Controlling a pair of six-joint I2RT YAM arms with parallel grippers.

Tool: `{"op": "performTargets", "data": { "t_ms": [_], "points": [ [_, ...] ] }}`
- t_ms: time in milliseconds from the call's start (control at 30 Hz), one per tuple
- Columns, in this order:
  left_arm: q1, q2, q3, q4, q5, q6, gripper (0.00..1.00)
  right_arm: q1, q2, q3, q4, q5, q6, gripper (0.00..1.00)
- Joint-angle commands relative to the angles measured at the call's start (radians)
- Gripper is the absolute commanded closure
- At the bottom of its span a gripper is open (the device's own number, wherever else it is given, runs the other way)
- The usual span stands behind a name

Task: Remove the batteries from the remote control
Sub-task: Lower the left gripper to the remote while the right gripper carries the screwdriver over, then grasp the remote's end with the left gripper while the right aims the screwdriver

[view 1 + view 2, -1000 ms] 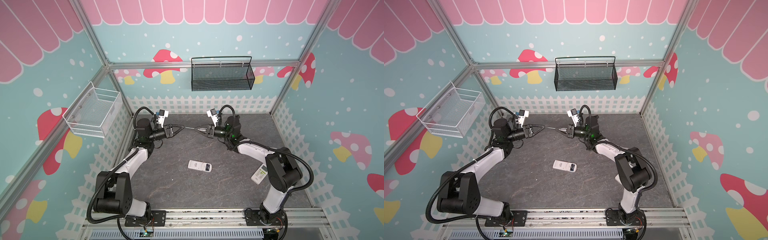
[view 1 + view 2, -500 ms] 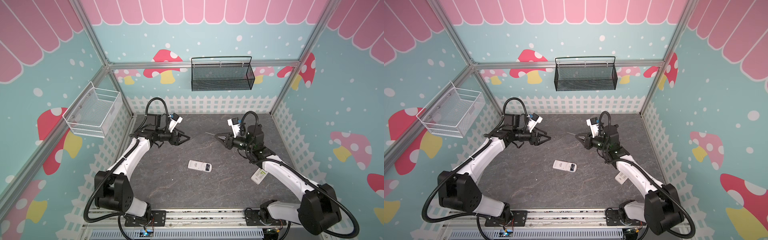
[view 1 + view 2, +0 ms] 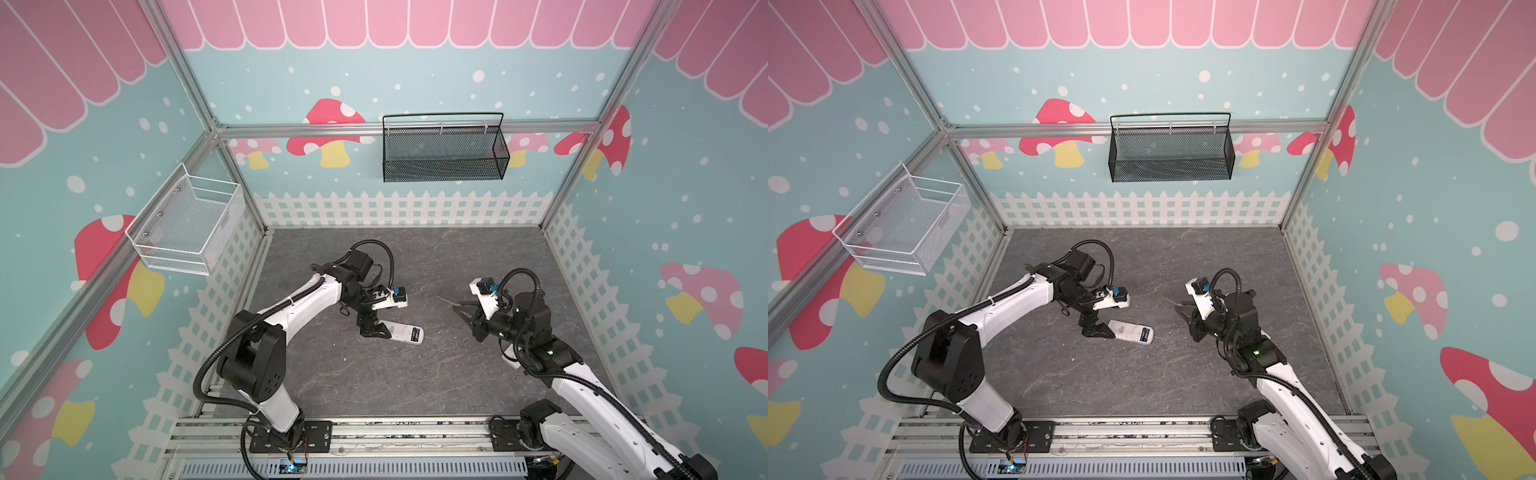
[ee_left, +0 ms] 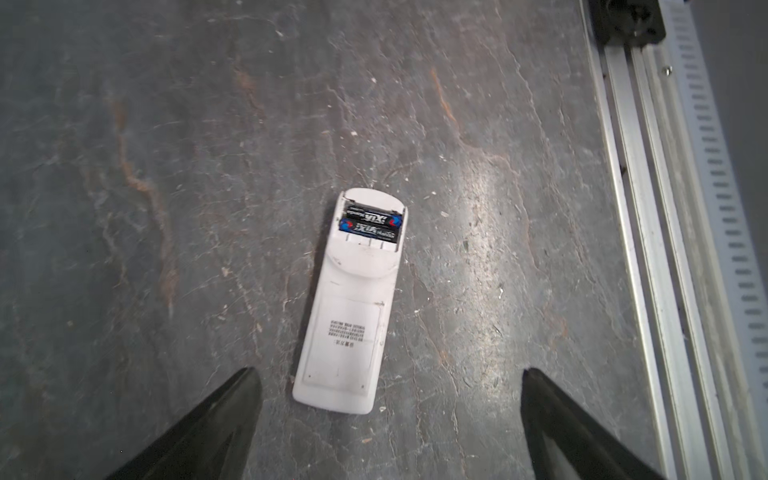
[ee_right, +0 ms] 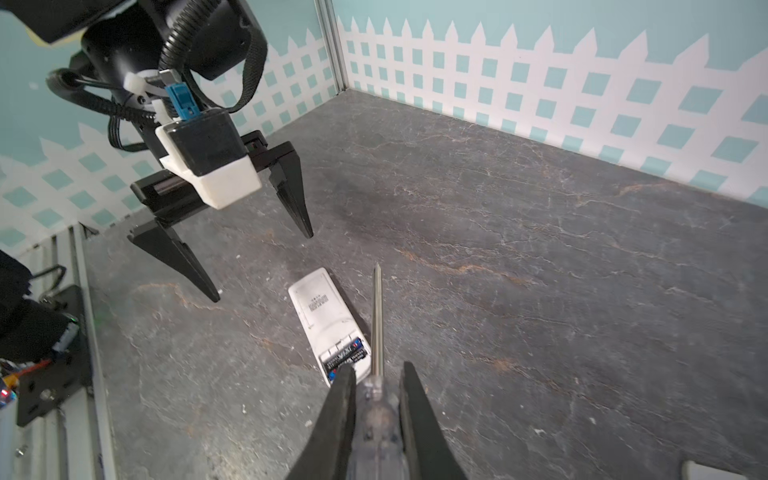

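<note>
Remote control [image 4: 349, 316] white, back-up mid-table; two batteries [image 4: 370, 224] side by side in exposed bay at its right end, dark blue-black w/ white lettering, too blurred to read. Back label [image 4: 347, 332]: small print, illegible. Left gripper [image 4: 388, 374] spread wide, empty, over remote's left end. Right gripper [image 5: 379, 368] clamped on screwdriver [image 5: 377, 316], right of remote

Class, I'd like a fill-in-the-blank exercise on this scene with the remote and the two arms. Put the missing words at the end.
The remote lies on the table, its open bay holding ___ batteries. The left pincer hovers above it with jaws ___. The right pincer is shut on a ___. The mesh basket on the back wall is ___.
Missing words: two, open, screwdriver, black.
</note>
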Motion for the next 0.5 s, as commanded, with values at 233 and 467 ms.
{"op": "performTargets", "data": {
  "t_ms": [233,467],
  "points": [
    [-0.113,0.175,0.095,0.010,-0.083,0.186,0.04,0.002,0.007,-0.021,-0.135,-0.005,-0.345,1.00],
    [-0.148,0.250,0.107,0.091,-0.148,0.148,0.05,0.006,0.031,-0.032,-0.156,-0.059,-0.455,1.00]
  ]
}}
